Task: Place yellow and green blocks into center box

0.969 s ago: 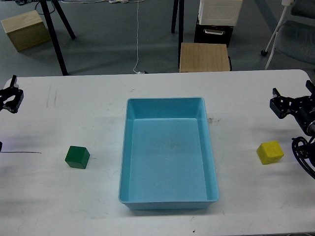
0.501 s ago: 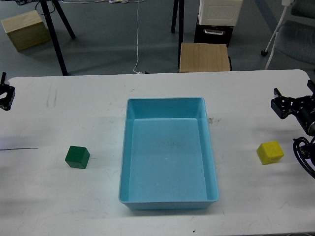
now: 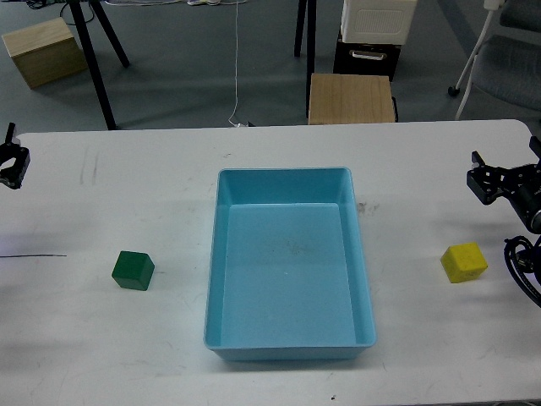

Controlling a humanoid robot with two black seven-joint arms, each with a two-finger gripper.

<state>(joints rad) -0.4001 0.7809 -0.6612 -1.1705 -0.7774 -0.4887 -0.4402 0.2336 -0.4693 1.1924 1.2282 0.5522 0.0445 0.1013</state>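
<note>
Sitting at mid-bench: the blue box (image 3: 289, 266), an open rectangular tub with nothing visible inside.
Green block (image 3: 133, 271): on the white bench (image 3: 169, 169), left of the box and apart from it, with bare bench surface between the two.
Yellow block (image 3: 464, 262): on the bench right of the box, apart from it, slightly turned, again with only bare surface toward the box wall.
Right pincer (image 3: 489, 182): at the right edge, behind the yellow block and not touching it; dark and small in the view, with its fingers spread.
Right arm cables (image 3: 524, 266): black loops just right of the yellow block, close beside it.
Left pincer (image 3: 12, 165): barely in view at the far left edge, well apart from the green block; too little shows to tell its state.
Thin dark line (image 3: 34, 255): sticks out from the left arm over the bench at the left edge, left of the green block.
Beyond the bench: a wooden stool top (image 3: 351, 98) straight behind the box, a white and black crate stack (image 3: 376, 34) behind that, a wooden box (image 3: 42, 51) on the floor at upper left, black stand legs (image 3: 93, 63) nearby.
</note>
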